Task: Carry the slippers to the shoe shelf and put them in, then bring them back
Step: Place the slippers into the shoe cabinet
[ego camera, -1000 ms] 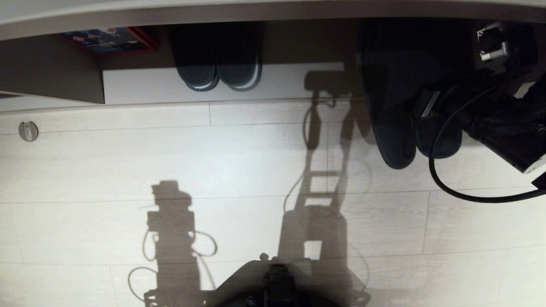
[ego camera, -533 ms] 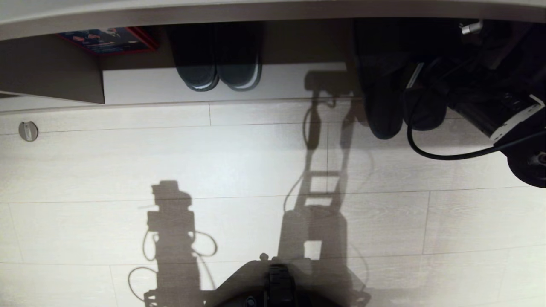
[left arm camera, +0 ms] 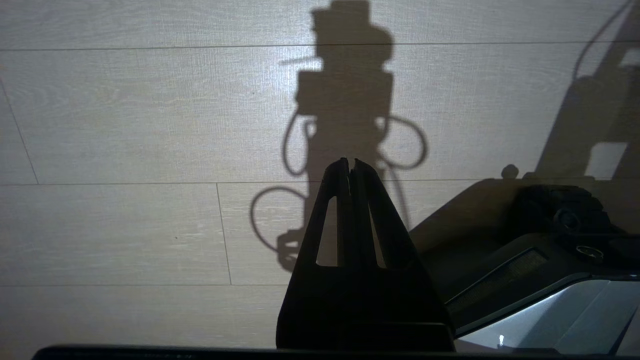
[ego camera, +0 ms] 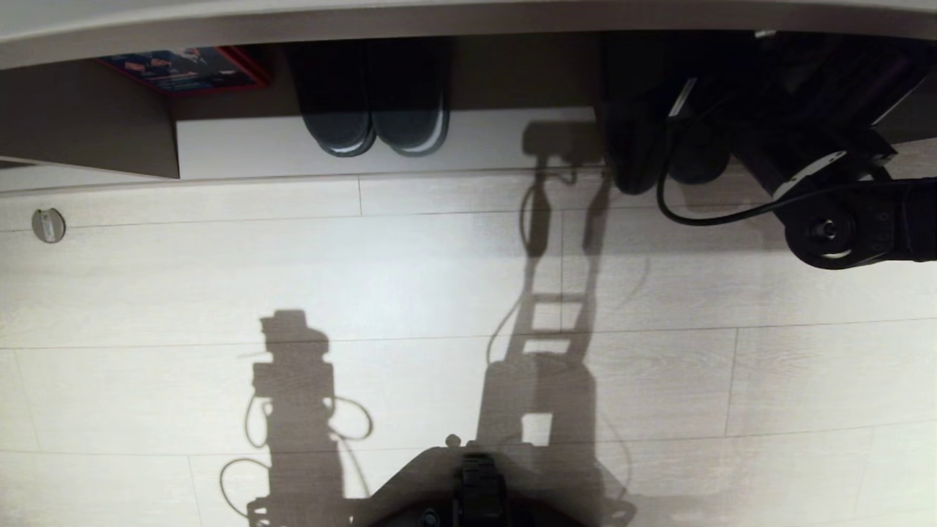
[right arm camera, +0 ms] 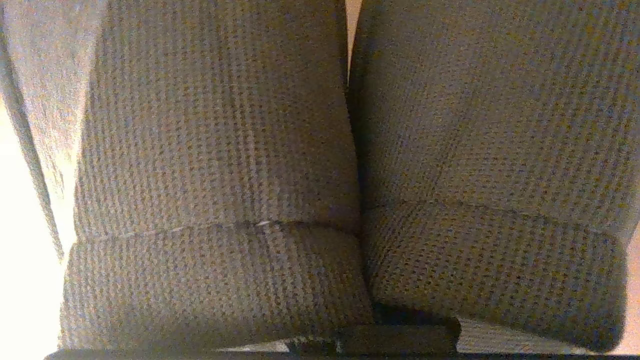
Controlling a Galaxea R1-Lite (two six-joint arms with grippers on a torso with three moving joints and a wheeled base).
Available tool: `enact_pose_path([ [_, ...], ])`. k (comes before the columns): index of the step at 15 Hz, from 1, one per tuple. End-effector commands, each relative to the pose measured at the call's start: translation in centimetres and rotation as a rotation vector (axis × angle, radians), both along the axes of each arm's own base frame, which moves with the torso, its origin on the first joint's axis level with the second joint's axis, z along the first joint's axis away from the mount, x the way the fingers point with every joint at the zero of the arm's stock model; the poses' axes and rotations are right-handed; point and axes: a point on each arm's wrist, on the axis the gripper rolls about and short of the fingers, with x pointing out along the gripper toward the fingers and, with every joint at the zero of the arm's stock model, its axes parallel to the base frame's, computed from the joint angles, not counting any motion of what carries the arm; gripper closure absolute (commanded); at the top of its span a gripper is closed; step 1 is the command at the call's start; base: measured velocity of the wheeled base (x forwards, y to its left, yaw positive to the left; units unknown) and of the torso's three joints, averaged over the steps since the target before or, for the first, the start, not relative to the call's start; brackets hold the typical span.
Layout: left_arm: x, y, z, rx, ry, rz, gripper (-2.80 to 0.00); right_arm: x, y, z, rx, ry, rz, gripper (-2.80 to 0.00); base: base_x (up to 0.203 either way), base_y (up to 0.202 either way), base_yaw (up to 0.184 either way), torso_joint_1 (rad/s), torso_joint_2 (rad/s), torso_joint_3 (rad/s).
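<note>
The dark slippers [ego camera: 637, 146] hang side by side at the far right, toes inside the shoe shelf [ego camera: 241, 146] and heels [ego camera: 633, 179] over its front edge. My right arm [ego camera: 827, 183] reaches in beside them. Woven toe bands of the slippers [right arm camera: 225, 150] fill the right wrist view and hide that gripper's fingers; the pair has travelled with the arm, so it is held. My left gripper [left arm camera: 350, 162] hangs shut and empty over the floor, near my base.
Another dark pair with pale sole rims [ego camera: 373, 110] stands in the shelf's middle, a red-edged box [ego camera: 183, 69] to its left beside a brown upright panel [ego camera: 88, 124]. A black cable [ego camera: 703, 216] loops below the right arm. A round floor plate [ego camera: 48, 225] lies far left.
The right arm has carried the slippers away from me, from over the floor into the shelf's right opening. The left arm and the camera have not moved.
</note>
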Motion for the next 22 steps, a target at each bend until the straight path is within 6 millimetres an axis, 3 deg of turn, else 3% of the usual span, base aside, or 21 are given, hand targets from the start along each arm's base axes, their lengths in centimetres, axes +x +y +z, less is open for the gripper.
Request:
enact_pose_path([
  [1, 0.0, 0.0, 0.0, 0.0, -0.001, 0.001, 0.0, 1.7, 0.3, -0.8, 0.0, 0.0, 0.002, 0.0, 0.0, 0.0, 0.0, 0.0, 0.0, 0.0],
  [8, 0.0, 0.0, 0.0, -0.002, -0.001, 0.0, 0.0, 3.7, 0.4, -0.3, 0.019, -0.056, -0.001, 0.0, 0.0, 0.0, 0.0, 0.0, 0.0, 0.0],
  [9, 0.0, 0.0, 0.0, -0.002, -0.001, 0.002, 0.0, 3.8, 0.4, -0.3, 0.019, -0.054, 0.001, -2.8, 0.0, 0.0, 0.0, 0.0, 0.0, 0.0],
  [19, 0.0, 0.0, 0.0, -0.003, -0.001, 0.0, 0.0, 3.4, 0.3, -0.1, 0.021, -0.055, -0.001, -2.8, 0.0, 0.0, 0.0, 0.0, 0.0, 0.0],
  [22, 0.0, 0.0, 0.0, -0.003, -0.001, 0.0, 0.0, 2.5, 0.1, 0.3, 0.02, -0.053, -0.004, -2.8, 0.0, 0.0, 0.0, 0.0, 0.0, 0.0],
])
